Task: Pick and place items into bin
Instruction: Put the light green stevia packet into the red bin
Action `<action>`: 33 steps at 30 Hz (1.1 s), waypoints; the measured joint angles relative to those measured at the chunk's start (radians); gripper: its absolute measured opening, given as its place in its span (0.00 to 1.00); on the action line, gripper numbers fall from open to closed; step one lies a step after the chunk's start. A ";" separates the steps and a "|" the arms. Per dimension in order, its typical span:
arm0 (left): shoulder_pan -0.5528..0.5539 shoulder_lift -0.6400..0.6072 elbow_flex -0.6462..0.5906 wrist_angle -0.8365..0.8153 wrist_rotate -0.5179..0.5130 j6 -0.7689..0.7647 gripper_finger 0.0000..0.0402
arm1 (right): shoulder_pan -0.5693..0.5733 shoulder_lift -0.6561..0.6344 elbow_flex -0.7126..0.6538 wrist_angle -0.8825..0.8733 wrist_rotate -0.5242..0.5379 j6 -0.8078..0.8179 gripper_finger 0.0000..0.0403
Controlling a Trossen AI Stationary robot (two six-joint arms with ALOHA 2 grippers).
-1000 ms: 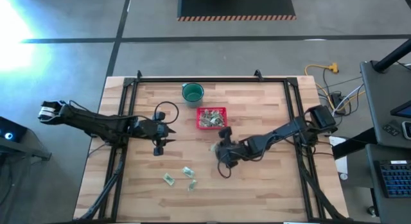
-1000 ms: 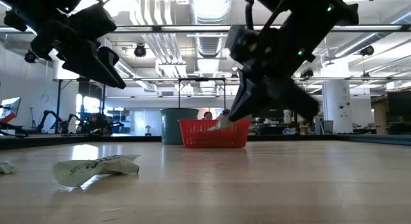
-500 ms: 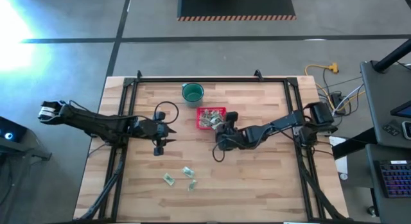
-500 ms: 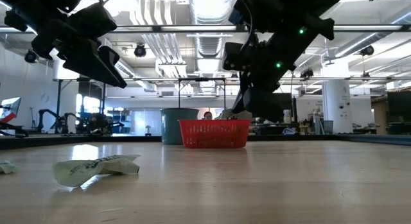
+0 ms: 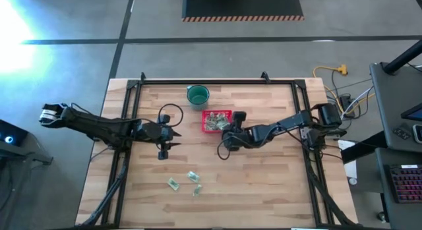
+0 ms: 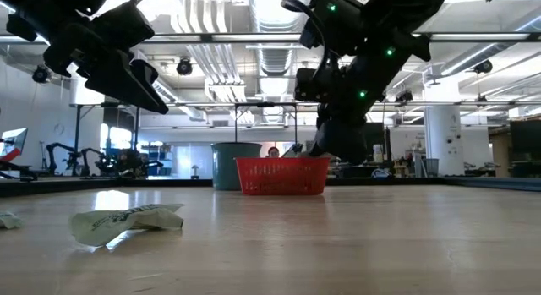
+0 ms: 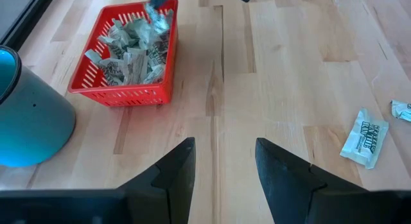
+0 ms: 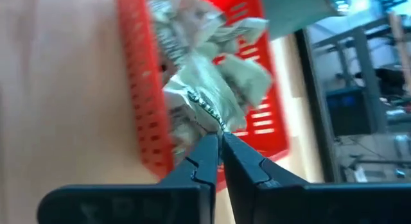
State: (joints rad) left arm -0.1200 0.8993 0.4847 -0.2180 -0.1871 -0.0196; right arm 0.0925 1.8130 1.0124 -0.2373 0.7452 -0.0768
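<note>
- Your right gripper [image 8: 217, 142] has its fingers pinched tight on one crinkled wrapped piece [image 8: 215, 95], holding it by a corner while the rest hangs free beyond the tips.
- That piece sits over the heap in the right part of the red basket [image 5: 206, 129], not yet over the basket's middle. The basket stands toward the back of the bench, just beside the dark green cup [image 5: 197, 94], and is already heaped with wrapped pieces.
- Risk one: let go here and the piece may land on the rim or slide off the heap onto the bench, because the grip is on a corner and the drop point is near the basket's edge.
- Risk two: the basket looks light. If the fingers dip and catch the mesh wall, you could shove it toward the cup or tip it.
- Risk three: the crinkled film may cling to a finger when you release it and get carried back out.
- Your left gripper [image 7: 225, 156] hangs with its fingers apart and nothing between them, over the bench left of the basket.
- Three loose pieces [image 5: 192, 176] lie near the bench's front edge, well apart from the basket. They're the remaining work.
</note>
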 joint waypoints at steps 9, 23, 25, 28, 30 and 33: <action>0.000 0.000 0.000 0.000 0.000 0.000 0.37 | 0.000 -0.008 -0.004 -0.020 -0.017 -0.005 0.22; 0.000 0.000 -0.001 0.000 0.008 -0.004 0.37 | 0.149 -0.241 -0.005 -0.106 0.095 0.046 0.30; -0.001 0.003 -0.004 0.000 0.042 -0.025 0.37 | 0.179 -0.272 -0.005 -0.141 0.029 0.077 0.29; -0.015 0.038 -0.010 -0.015 0.127 -0.056 0.37 | 0.217 -0.308 -0.005 -0.185 -0.077 0.113 0.28; -0.037 0.073 -0.011 -0.018 0.165 -0.090 0.37 | 0.239 -0.321 -0.007 -0.207 -0.134 0.123 0.27; -0.090 0.145 -0.011 -0.017 0.179 -0.133 0.37 | 0.271 -0.325 -0.012 -0.222 -0.198 0.122 0.26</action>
State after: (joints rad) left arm -0.2100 1.0445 0.4740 -0.2353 -0.0082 -0.1528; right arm 0.3636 1.4876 1.0005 -0.4596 0.5472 0.0456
